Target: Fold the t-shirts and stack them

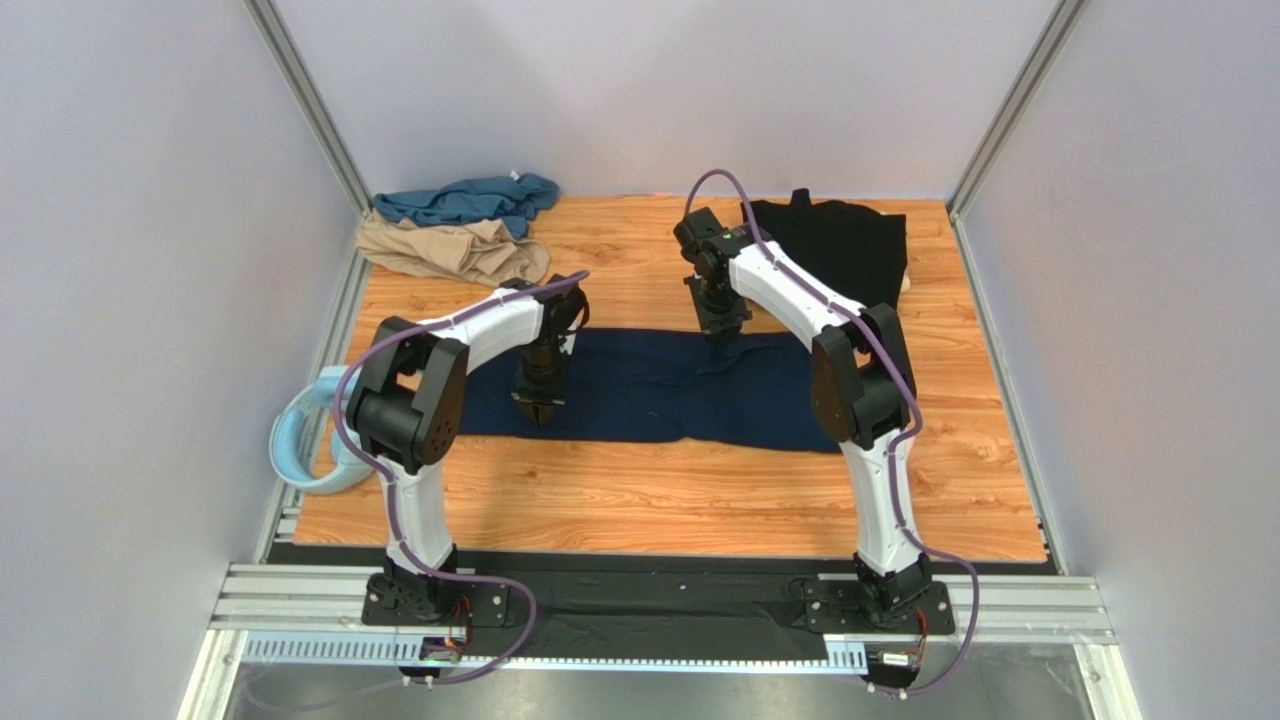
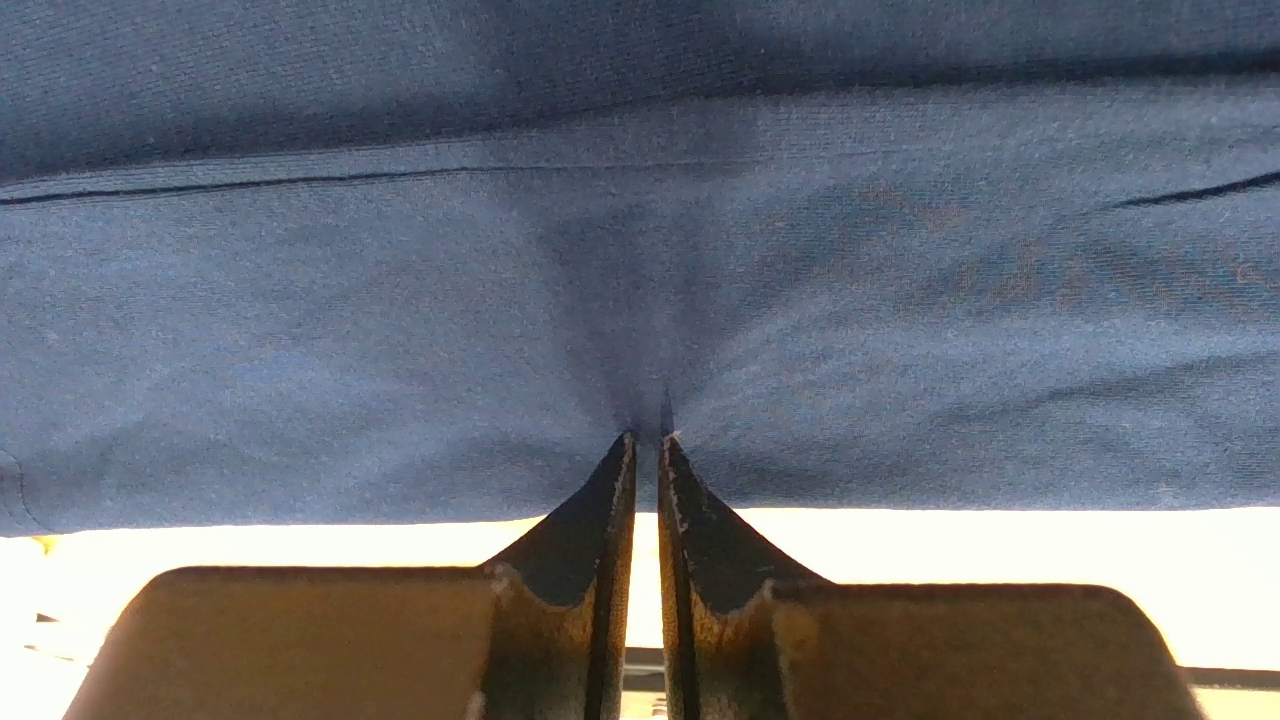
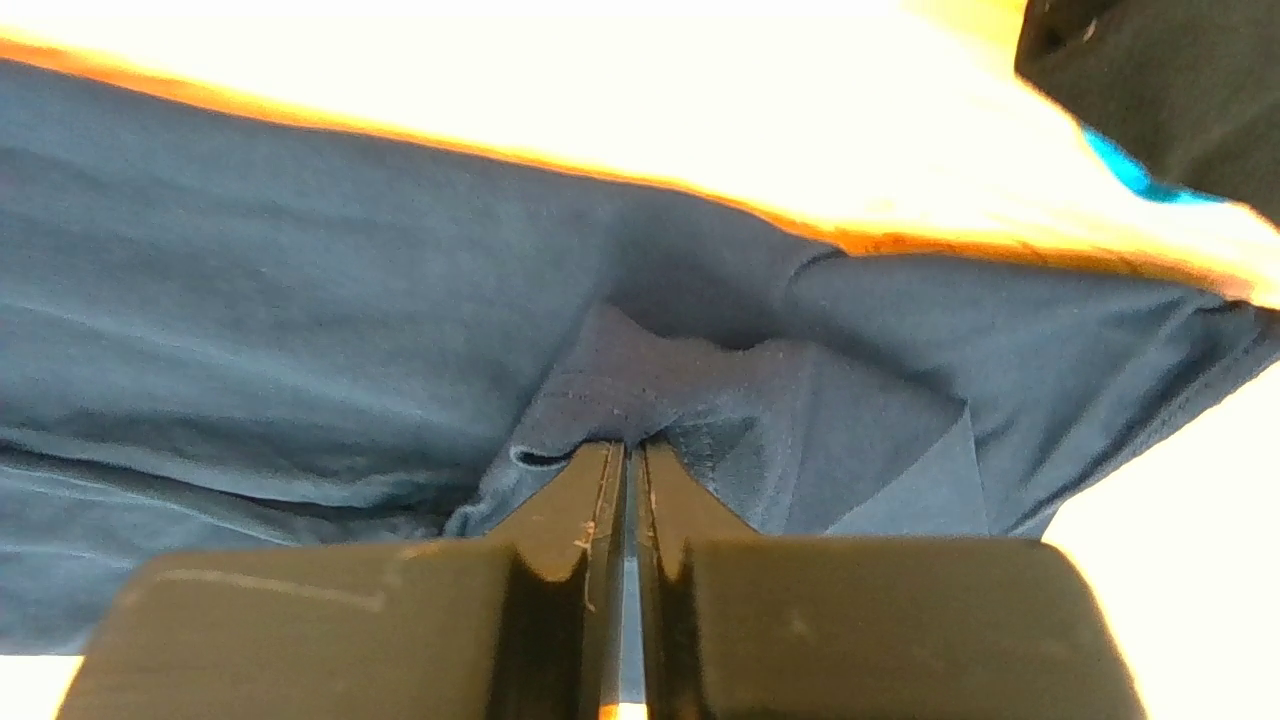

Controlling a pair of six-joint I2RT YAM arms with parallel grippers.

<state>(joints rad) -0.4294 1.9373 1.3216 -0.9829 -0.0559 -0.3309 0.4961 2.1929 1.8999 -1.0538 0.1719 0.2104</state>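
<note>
Closest in the left wrist view, my left gripper [image 2: 646, 438] has its fingers drawn nearly together, clamped on a pinch of the navy shirt [image 2: 451, 330]. The cloth puckers into the tips, and the bright table [image 2: 932, 548] shows below the shirt's near edge. My right gripper [image 3: 624, 444] is closed in the same way, its tips nipping a small stitched fold of that shirt at its far edge.

From above, the navy shirt lies flat in the middle of the table as a long band, its long axis running left to right across the front of both arms. I cannot tell which end is the neck. I hold its near edge toward the left end, and its far edge a little right of the middle.

My left arm [image 1: 481, 323] rises from its base, with the elbow pushed out to the left and the forearm reaching right. Its wrist is turned straight down. My right arm [image 1: 796, 300] stands taller, and its forearm stretches forward and to the left over the shirt. Its wrist also points down.

Near the right gripper, a black shirt [image 1: 842, 240] is spread at the far right corner. A teal shirt [image 1: 466, 198] lies crumpled at the far left corner, touching a bunched tan shirt [image 1: 443, 248] just in front of it. A pale blue ring [image 1: 301, 443] hangs off the table's left edge by my left elbow.
</note>
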